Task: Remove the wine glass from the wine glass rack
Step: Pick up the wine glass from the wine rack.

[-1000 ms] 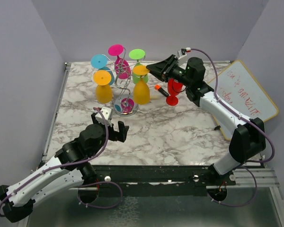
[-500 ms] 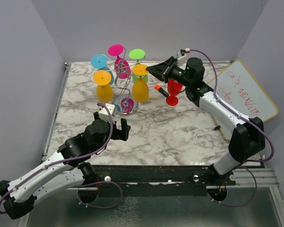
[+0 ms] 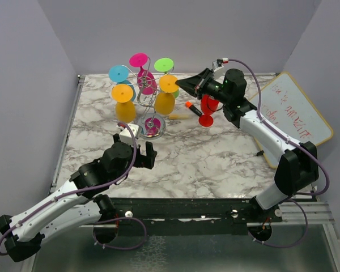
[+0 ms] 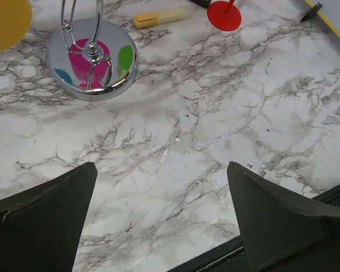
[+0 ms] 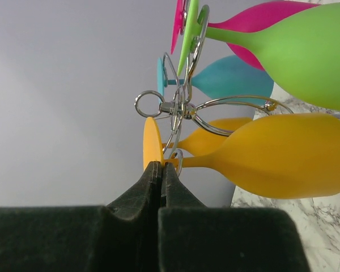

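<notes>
The chrome wine glass rack (image 3: 148, 102) stands at the back left on its mirror base (image 4: 90, 59). Several coloured glasses hang upside down from it. My right gripper (image 3: 180, 84) is shut on the foot edge of a yellow wine glass (image 3: 165, 103) on the rack's right side. In the right wrist view the gripper (image 5: 161, 167) pinches the yellow foot (image 5: 151, 141) right by the rack's wire loop (image 5: 184, 107), with the bowl (image 5: 289, 156) out to the right. My left gripper (image 4: 161, 165) is open and empty above the table, just in front of the base.
Pink (image 3: 139, 60), green (image 3: 164, 64), blue (image 3: 118, 72) and orange (image 3: 123, 102) glasses hang on the rack. A red glass (image 3: 207, 107), a black marker with an orange cap (image 3: 192, 107) and a yellow marker (image 4: 161, 17) are right of it. A whiteboard (image 3: 294, 110) lies far right.
My left gripper has barely moved. The yellow glass's bowl has risen a little and swung left in my right gripper's hold.
</notes>
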{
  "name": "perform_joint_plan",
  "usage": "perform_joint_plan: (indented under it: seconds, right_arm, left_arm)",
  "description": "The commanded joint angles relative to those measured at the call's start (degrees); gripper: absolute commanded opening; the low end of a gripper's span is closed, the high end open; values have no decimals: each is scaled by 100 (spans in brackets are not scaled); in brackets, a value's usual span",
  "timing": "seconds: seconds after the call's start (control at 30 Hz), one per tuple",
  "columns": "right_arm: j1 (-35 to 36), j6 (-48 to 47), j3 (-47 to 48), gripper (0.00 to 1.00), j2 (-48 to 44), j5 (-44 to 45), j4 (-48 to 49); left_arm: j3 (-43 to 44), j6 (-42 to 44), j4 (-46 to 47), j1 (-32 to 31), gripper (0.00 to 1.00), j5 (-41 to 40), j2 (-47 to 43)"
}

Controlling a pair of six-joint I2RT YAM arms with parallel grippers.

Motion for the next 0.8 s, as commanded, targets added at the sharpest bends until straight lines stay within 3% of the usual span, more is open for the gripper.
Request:
perform_joint_plan:
  seconds: [0.0,0.23,0.53,0.77]
  right_arm:
    - [-7,108,-143,1,-184,-319,104]
    - [-13,-227,121,0,-399,-212,-557]
    - [-13,-279,345,1,-763,825,-1710]
    - [-9,-282,559,1,-606,386,-1664]
  left_arm:
    - [136,-49,-227,23,99,53,6]
    - [81,-175,-265,29,99,57,6]
    - [109,-293,-265,27,99,-106,-135]
    - [101,-379,-197,30,99,-407,-266]
